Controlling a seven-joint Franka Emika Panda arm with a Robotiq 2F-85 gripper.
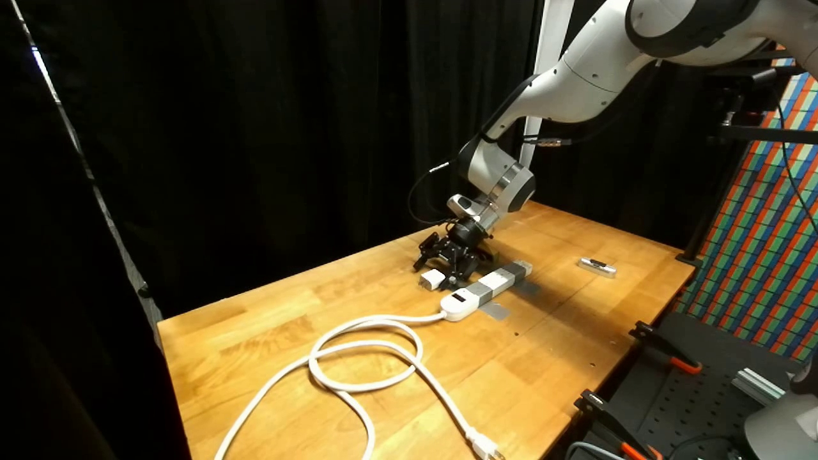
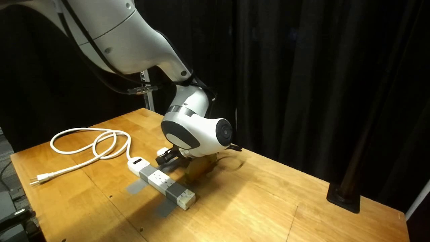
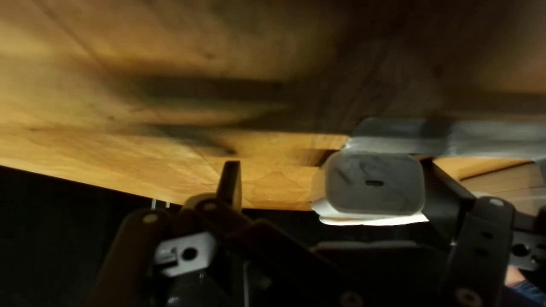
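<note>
My gripper (image 1: 434,272) is low over the wooden table with its jaws wide apart. In the wrist view a white charger block (image 3: 375,183) with a small slot in its face sits between the fingers, close to the right-hand finger (image 3: 445,194). Whether that finger touches it I cannot tell. A broad gap separates the block from the left-hand finger (image 3: 230,183). The same charger (image 1: 432,279) rests on the table in an exterior view; elsewhere the charger (image 2: 162,151) is partly hidden by a finger. Beside the gripper lies a white power strip (image 1: 495,281) with grey tape bands.
The strip's white cord (image 1: 364,386) loops over the table to a plug (image 1: 484,445). A small silver item (image 1: 597,266) lies farther right. Clamps with orange handles (image 1: 685,365) grip the table edge. A black post base (image 2: 343,198) stands near another edge. Black curtains hang behind.
</note>
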